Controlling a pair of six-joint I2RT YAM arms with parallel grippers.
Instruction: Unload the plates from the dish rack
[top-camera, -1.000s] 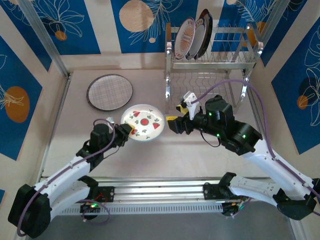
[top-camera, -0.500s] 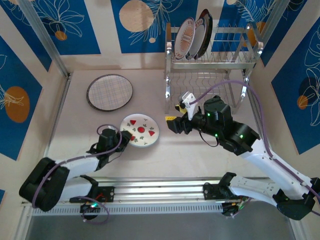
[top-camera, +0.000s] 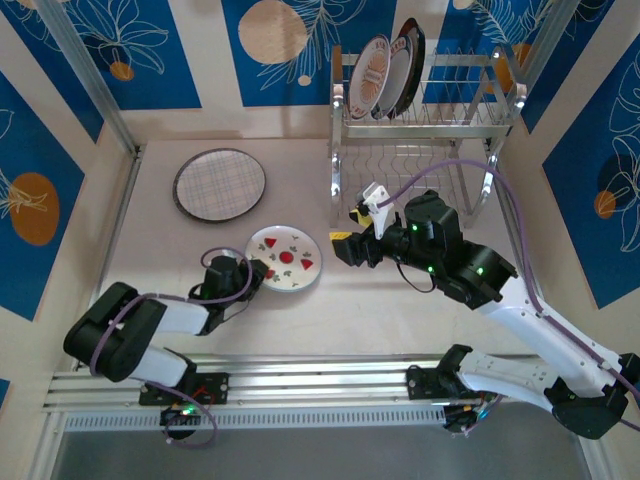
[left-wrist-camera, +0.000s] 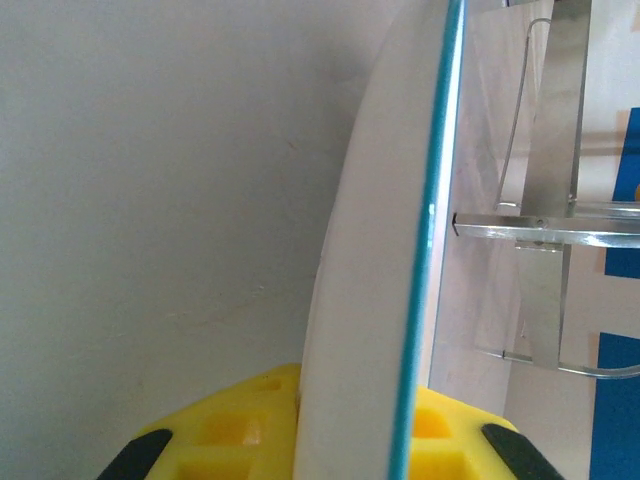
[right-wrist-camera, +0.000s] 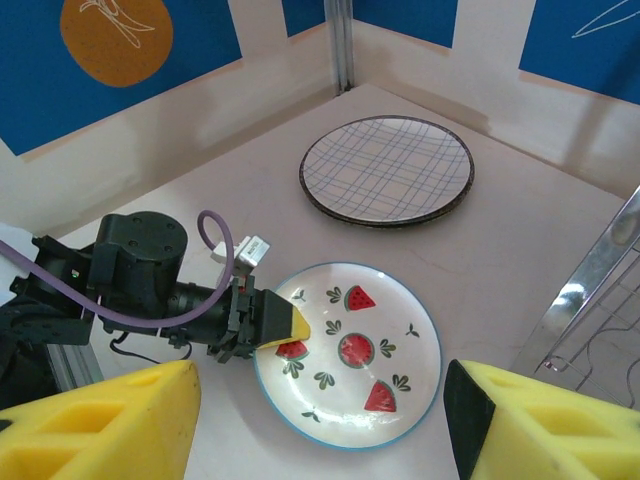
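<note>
A white plate with red watermelon slices and a blue rim (top-camera: 288, 258) (right-wrist-camera: 365, 350) sits low over the table, held at its left rim by my left gripper (top-camera: 257, 272) (right-wrist-camera: 290, 328). The left wrist view shows that plate (left-wrist-camera: 370, 300) edge-on between the yellow fingers of the left gripper (left-wrist-camera: 355, 445). My right gripper (top-camera: 352, 243) (right-wrist-camera: 320, 430) hovers open to the plate's right, nothing between its fingers. A plaid plate (top-camera: 220, 184) (right-wrist-camera: 388, 170) lies flat at the back left. The chrome dish rack (top-camera: 440, 125) holds upright plates (top-camera: 385, 75) at the left end of its upper tier.
Blue patterned walls close the table's back and sides. The rack's left legs (top-camera: 337, 185) (left-wrist-camera: 545, 200) stand just right of the held plate. A metal rail (top-camera: 330, 375) runs along the near edge, with bare tabletop (top-camera: 380, 310) in front of the rack.
My left arm has folded back toward its base and dropped lower, drawing the watermelon plate slightly nearer. The right gripper has stayed in place.
</note>
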